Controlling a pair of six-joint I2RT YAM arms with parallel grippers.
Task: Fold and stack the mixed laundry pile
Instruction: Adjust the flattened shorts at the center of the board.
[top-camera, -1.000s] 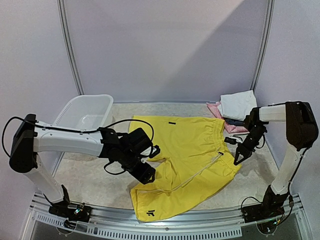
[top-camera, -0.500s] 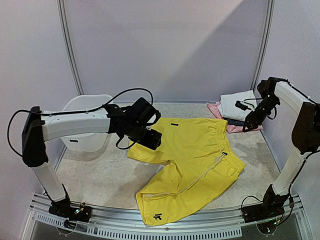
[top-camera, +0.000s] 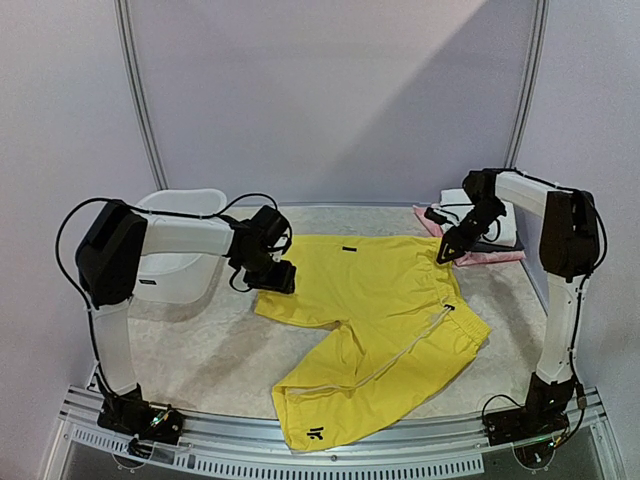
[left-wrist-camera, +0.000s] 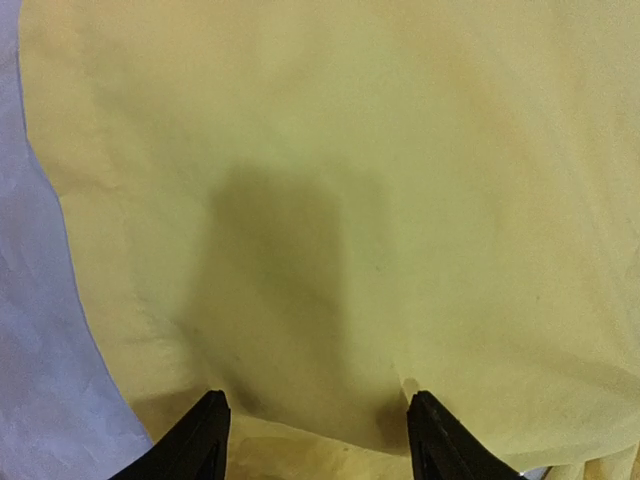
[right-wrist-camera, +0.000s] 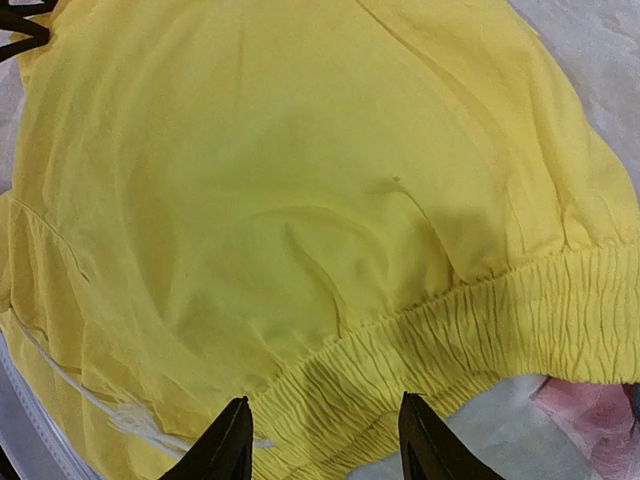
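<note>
Yellow shorts of smooth cloth lie spread flat across the pale, mottled desk, with a claw over each far corner.
Nearest, one leg hem carries a small black label, and a thin white drawstring runs diagonally up towards the gathered elastic waistband. The left claw, fingers spread, hangs over the far-left leg edge. The right claw, also spread, hangs over the ribbed waistband, pinching nothing. Beyond, a white plastic basket stands far left, and a folded white garment rests on pink cloth far right.
</note>
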